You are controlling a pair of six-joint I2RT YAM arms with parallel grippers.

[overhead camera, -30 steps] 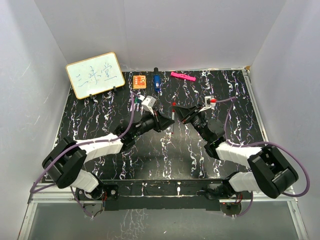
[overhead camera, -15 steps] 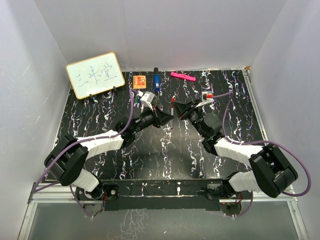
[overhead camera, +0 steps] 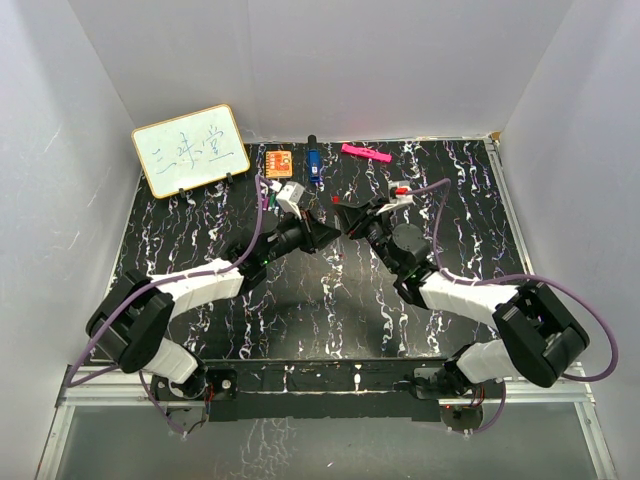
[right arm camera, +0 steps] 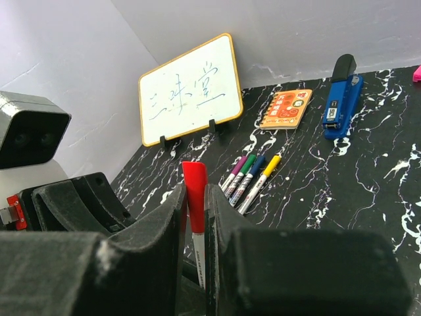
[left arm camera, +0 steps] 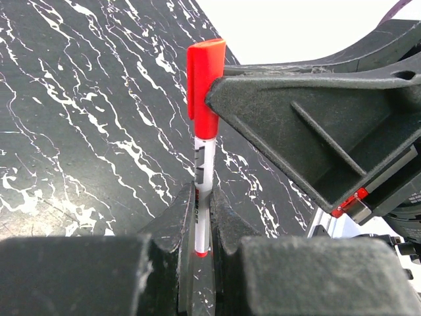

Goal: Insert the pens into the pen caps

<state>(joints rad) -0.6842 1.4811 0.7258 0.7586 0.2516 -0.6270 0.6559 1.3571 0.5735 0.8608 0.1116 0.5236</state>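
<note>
My left gripper [left arm camera: 202, 197] is shut on a white pen [left arm camera: 203, 168] with a red end, held upright. A red pen cap [left arm camera: 205, 85] sits over the pen's upper end. My right gripper [right arm camera: 195, 197] is shut on that red cap [right arm camera: 194, 178], and the white barrel [right arm camera: 199, 257] runs down between its fingers. In the top view the left gripper [overhead camera: 326, 233] and the right gripper [overhead camera: 346, 221] meet tip to tip above the table's middle. Several capped pens [right arm camera: 248, 174] (purple, green, blue, yellow) lie side by side on the table, also visible as capped pens [overhead camera: 270, 206] beside the left wrist.
A small whiteboard [overhead camera: 190, 150] stands at the back left. Along the back edge lie an orange spiral notebook [overhead camera: 279, 162], a blue and black object [overhead camera: 313, 165] and a flat pink bar [overhead camera: 365, 153]. White walls close in the black marbled table [overhead camera: 200, 230].
Both grippers have drawn closer together and shifted a little left and toward the back. The pen and red cap have stayed in their grips.
</note>
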